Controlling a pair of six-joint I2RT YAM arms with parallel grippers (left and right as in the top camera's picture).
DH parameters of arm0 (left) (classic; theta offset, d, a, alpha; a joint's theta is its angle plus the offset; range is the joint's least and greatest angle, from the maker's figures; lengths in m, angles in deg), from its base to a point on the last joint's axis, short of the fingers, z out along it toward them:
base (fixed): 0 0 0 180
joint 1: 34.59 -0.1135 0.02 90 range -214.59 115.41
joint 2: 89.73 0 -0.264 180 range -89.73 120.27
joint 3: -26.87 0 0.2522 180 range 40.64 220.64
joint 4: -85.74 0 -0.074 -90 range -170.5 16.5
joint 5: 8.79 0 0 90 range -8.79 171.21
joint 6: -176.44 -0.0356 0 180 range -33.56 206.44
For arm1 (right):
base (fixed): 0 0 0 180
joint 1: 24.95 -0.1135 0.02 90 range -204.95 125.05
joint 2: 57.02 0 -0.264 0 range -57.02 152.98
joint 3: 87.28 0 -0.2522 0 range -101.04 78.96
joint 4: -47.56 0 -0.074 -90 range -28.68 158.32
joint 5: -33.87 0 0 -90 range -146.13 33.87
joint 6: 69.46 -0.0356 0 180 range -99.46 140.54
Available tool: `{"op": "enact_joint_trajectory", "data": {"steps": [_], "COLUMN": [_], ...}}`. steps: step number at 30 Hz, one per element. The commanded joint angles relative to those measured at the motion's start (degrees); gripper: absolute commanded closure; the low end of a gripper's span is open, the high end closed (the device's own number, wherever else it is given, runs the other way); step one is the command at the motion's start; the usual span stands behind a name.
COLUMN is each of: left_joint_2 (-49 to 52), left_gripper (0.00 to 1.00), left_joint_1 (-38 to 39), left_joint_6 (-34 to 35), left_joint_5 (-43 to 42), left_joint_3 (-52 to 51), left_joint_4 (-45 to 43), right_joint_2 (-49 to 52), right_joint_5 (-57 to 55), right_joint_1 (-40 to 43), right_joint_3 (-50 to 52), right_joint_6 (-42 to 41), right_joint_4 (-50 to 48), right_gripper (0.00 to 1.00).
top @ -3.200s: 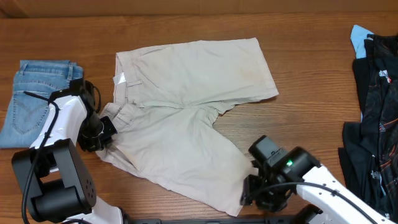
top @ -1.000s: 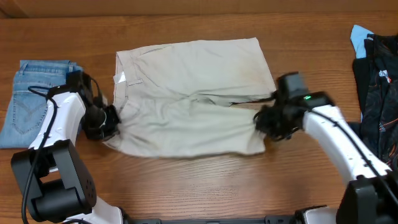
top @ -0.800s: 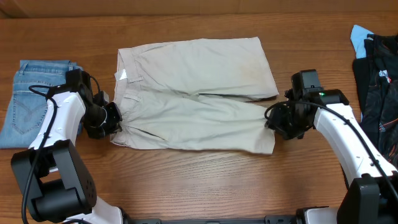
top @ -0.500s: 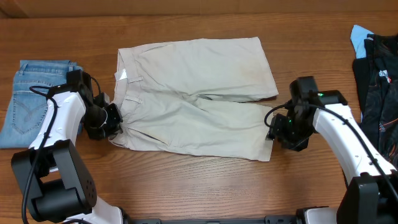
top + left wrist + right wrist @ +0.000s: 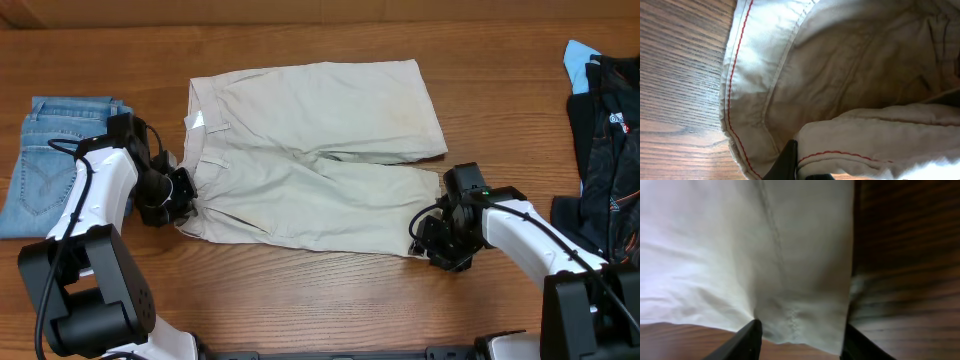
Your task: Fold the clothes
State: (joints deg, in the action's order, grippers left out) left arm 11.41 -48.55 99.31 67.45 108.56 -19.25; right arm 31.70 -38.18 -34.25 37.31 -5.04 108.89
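The shorts (image 5: 310, 150) lie flat at the table's centre, waistband (image 5: 200, 140) toward 9 o'clock and the two legs splayed toward 3. The cloth is pale khaki with faint stains and a white label (image 5: 194, 124) inside the waist. The left gripper (image 5: 178, 195) is clamped on the waistband's near end at about 8 o'clock. The right gripper (image 5: 432, 238) sits at the near leg's hem (image 5: 805, 325), about 4 o'clock, with its jaws apart astride that corner. The step looks like laying leg over leg. Next, the right jaws likely need to pinch the hem, then both corners go toward 12 o'clock.
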Motion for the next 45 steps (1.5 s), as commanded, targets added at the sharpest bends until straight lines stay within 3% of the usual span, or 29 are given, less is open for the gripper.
{"op": "enact_joint_trajectory", "data": {"steps": [1, 4, 9, 16, 27, 30, 31, 32, 40, 45], "left_joint_2": [-0.8, -0.8, -0.8, -0.8, -5.1, -8.9, -10.1, -11.3, -11.9, -11.9], "left_gripper": [0.93, 0.93, 0.93, 0.91, 0.93, 0.78, 0.63, 0.02, 0.0, 0.0], "left_joint_1": [0.2, 0.2, 0.2, 0.2, 0.2, 0.2, 0.2, 0.2, 0.1, 0.1], "left_joint_6": [-1.6, -1.6, -1.6, -4.1, -7.1, -7.0, -7.1, -6.4, 8.2, 14.4], "left_joint_5": [-0.7, -0.7, -0.7, -0.7, 0.9, 3.7, 3.8, 3.7, -0.3, -1.2], "left_joint_3": [1.3, 1.3, 1.3, 1.3, 1.3, 1.3, 1.3, 1.3, -0.1, -8.6], "left_joint_4": [0.3, 0.4, 2.5, 9.9, 11.0, 11.0, 11.2, 12.3, 17.1, 9.8], "right_joint_2": [0.1, 0.1, -0.7, -8.9, -19.0, -19.4, -19.3, -19.3, -19.3, -19.3], "right_joint_5": [-1.9, -2.2, -2.4, -3.0, -6.2, -7.0, -7.0, -7.0, -8.1, -8.1], "right_joint_1": [-0.1, -0.1, 0.0, 0.0, 0.0, 0.0, 0.0, 0.0, 0.0, 0.0], "right_joint_3": [1.2, 1.2, 0.0, -8.9, -15.1, -15.1, -15.1, -15.1, -15.1, -15.1], "right_joint_6": [-1.7, -1.7, -1.7, -1.4, -1.7, -1.7, -1.7, -1.7, -1.6, -1.6], "right_joint_4": [-2.0, -2.0, 0.2, 11.3, 22.3, 23.0, 23.0, 22.9, 23.1, 23.0], "right_gripper": [0.6, 0.96, 0.96, 0.96, 0.96, 0.96, 0.96, 0.96, 0.96, 0.96]}}
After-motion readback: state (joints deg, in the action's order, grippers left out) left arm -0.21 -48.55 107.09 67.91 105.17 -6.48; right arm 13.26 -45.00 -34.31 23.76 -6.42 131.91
